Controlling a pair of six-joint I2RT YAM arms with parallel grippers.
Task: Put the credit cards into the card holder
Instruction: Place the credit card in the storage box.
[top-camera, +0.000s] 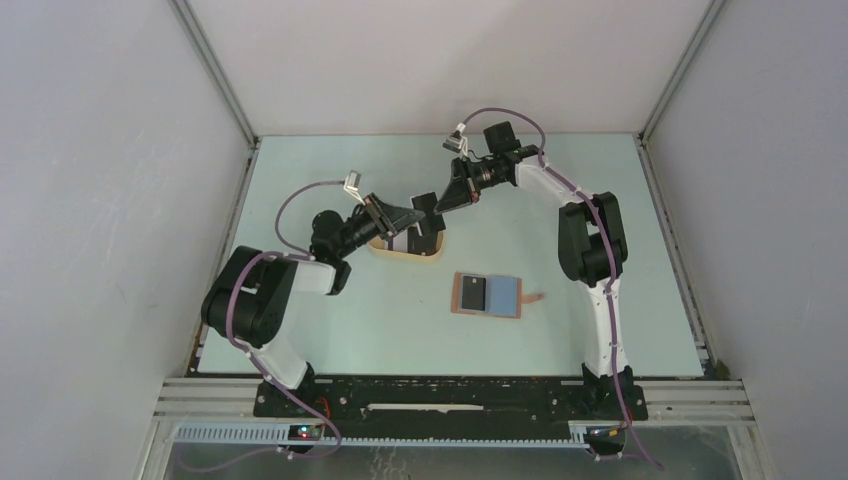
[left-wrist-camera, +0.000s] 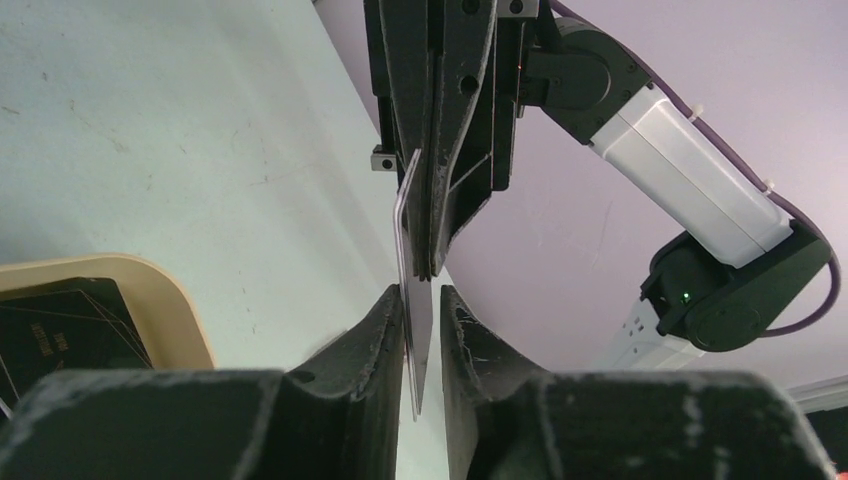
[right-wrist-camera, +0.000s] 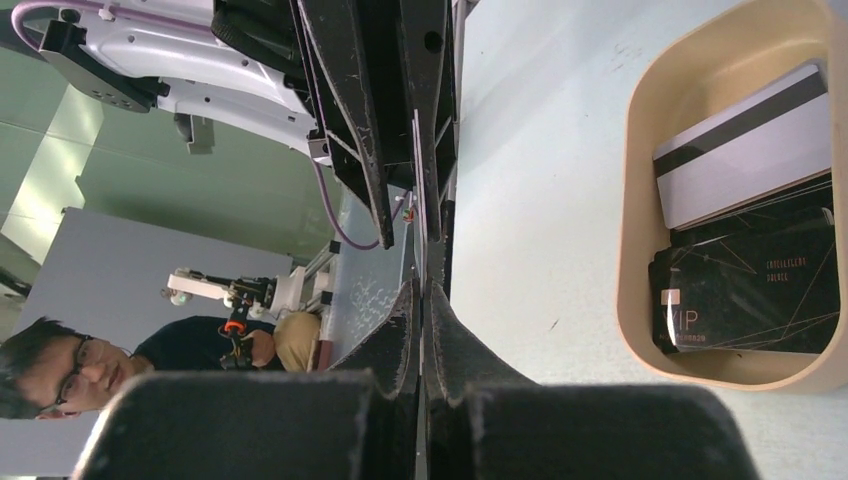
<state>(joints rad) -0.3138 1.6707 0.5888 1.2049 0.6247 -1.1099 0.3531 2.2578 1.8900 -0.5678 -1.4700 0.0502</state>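
Centre frame: my right claw (right-wrist-camera: 422, 290) clamps the thin dark plastic card (left-wrist-camera: 418, 330); left claw (left-wrist-camera: 421, 295), slightly apart, should close on the card next.

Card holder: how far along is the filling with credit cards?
Done: one dark card seems to sit in the card holder. In hand: the right end effector pinches a second card near the tray; the left end effector flanks it. Left: a black card and a striped whitish card in the tray.
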